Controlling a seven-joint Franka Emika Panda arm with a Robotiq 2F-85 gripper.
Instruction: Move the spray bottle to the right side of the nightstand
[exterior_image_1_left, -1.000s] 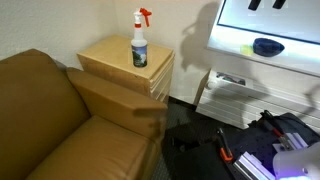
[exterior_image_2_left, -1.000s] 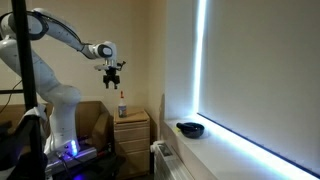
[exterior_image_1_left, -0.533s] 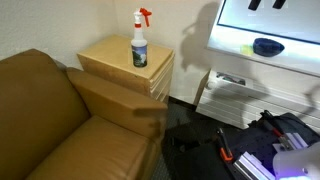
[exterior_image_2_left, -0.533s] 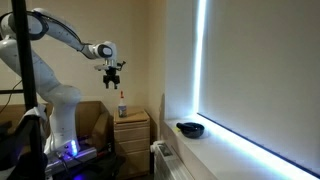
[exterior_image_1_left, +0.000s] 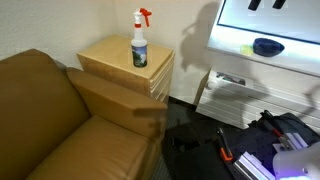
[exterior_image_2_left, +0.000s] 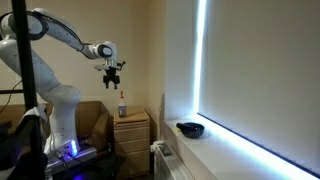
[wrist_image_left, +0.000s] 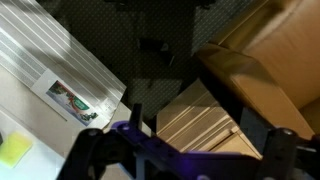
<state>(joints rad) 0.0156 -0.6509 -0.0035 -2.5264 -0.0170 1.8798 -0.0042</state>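
Nothing has moved since a moment ago: the hand (exterior_image_2_left: 113, 76) hangs in the same spot and the spray bottle (exterior_image_2_left: 122, 103) has not been touched. In the wrist view the two fingers sit far apart at the bottom of the picture, so the hand is spread wide and holds nothing. It hangs in the air above the spray bottle, well apart from it and a bit to one side. In an exterior view the spray bottle (exterior_image_1_left: 139, 40) stands up straight on the worktop of the nightstand (exterior_image_1_left: 105, 58). It is in the front half, nearer the edge over the drawers than the back edge by the wall. A brown sofa (exterior_image_1_left: 50, 115) sits right beside the nightstand. The job has not really begun, I think, because the hand must first come down and take hold. To do this well, the hand should line up right over the bottle and come down slowly with the fingers wide. It should close on the round body, under the red and white top. The plastic looks thin, so a soft squeeze is best. Then a small lift, a slow move toward the right edge, and a flat landing not too near that edge.
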